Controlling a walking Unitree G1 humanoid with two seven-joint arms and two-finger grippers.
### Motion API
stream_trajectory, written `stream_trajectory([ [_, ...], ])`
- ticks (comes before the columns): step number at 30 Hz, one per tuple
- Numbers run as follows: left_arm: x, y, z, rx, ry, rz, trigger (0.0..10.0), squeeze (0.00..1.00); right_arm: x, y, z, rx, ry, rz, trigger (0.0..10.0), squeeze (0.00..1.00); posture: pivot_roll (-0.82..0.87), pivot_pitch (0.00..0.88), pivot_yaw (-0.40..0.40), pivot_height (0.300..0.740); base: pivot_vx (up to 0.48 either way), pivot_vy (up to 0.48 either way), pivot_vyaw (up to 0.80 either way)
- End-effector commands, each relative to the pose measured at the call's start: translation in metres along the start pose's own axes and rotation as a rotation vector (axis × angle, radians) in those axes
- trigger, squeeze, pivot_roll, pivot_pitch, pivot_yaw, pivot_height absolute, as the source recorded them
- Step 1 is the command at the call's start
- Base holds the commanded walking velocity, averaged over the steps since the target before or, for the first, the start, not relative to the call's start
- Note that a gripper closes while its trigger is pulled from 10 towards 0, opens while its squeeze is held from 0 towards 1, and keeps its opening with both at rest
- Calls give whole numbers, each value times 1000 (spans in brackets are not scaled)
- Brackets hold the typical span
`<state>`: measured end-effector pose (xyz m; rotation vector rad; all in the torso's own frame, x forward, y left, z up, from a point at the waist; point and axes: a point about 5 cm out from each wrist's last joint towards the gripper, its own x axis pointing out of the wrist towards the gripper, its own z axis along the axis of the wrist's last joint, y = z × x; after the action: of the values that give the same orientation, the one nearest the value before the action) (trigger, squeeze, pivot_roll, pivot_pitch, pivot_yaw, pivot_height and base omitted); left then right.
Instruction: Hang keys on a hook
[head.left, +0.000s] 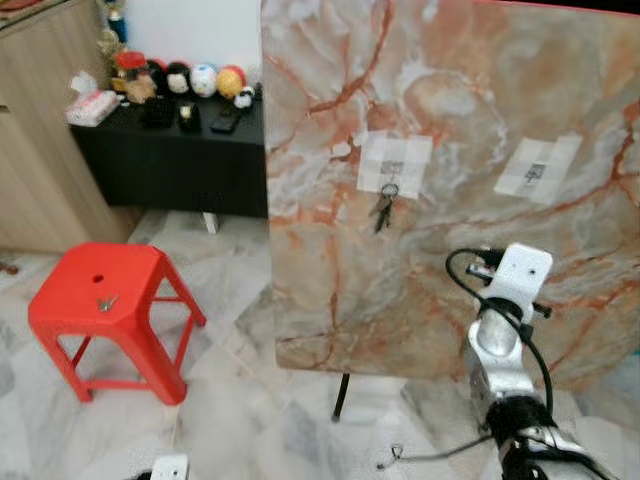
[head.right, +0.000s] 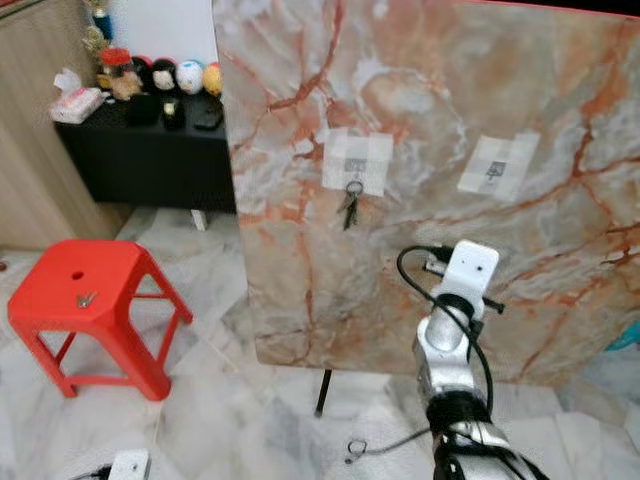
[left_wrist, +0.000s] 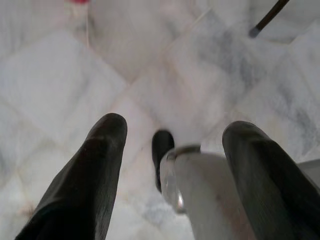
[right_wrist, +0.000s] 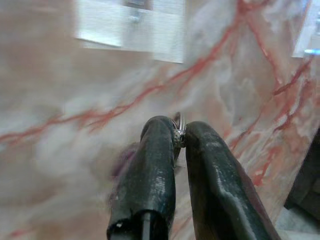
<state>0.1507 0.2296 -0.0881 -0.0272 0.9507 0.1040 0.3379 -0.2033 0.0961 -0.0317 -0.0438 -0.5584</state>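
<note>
Upright marble-pattern panel (head.left: 450, 150): glossy slab with pink-orange veins on grey-white, standing on a thin dark leg over the pale marble tile floor (head.left: 240, 420). Two pale paper patches are stuck on its face. The left patch (head.left: 394, 164) carries a hook with a bunch of keys (head.left: 385, 208) hanging from it, dark metal on a round ring, dangling flat against the panel. The right patch (head.left: 538, 166) has a small dark fitting at its centre, probably a second hook; too small to confirm.

Right tool (right_wrist: 180, 131): raised before the panel below the patches, its two black fingers drawn together on a thin silver key ring (right_wrist: 178, 131) nipped at the tips. What hangs below the ring is hidden by the fingers.

Left tool (left_wrist: 172, 132): low, pointed at the floor, fingers spread wide apart with nothing between them.

Red plastic stool (head.left: 105, 310): square moulded seat, splayed legs, left of the panel; a small metal key (head.left: 106, 302) lies on the seat.

Black table (head.left: 170, 150) behind: row of round painted figures and a tissue pack (head.left: 92, 105) on top.
</note>
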Motion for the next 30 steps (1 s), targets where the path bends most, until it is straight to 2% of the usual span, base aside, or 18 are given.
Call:
stream_trajectory([
  [1, 0, -4, -4, -11, 8, -5, 10000, 0, 3, -5, 2, 7, -6, -23, 10000, 0, 20, 0, -69, 740, 270, 0, 0],
  [7, -1, -3, -5, -10, 8, -4, 10000, 0, 2, -5, 1, 6, -9, -31, 10000, 0, 21, 0, -68, 740, 268, 0, 0],
  [20, -1, -2, -6, -6, 12, -2, 10000, 0, 0, -8, 0, -3, -22, -68, 10000, 0, 28, 0, -65, 740, 0, 0, 0],
  [25, -1, -1, -7, 1, 15, -5, 10000, 0, 1, -22, 4, -42, -76, -149, 10000, 0, 27, 0, -60, 740, 0, 0, 0],
  [30, -1, -1, -7, 4, 15, -6, 10000, 0, 4, -27, 9, -61, -102, -177, 10000, 0, 26, 0, -58, 740, 0, 0, 0],
])
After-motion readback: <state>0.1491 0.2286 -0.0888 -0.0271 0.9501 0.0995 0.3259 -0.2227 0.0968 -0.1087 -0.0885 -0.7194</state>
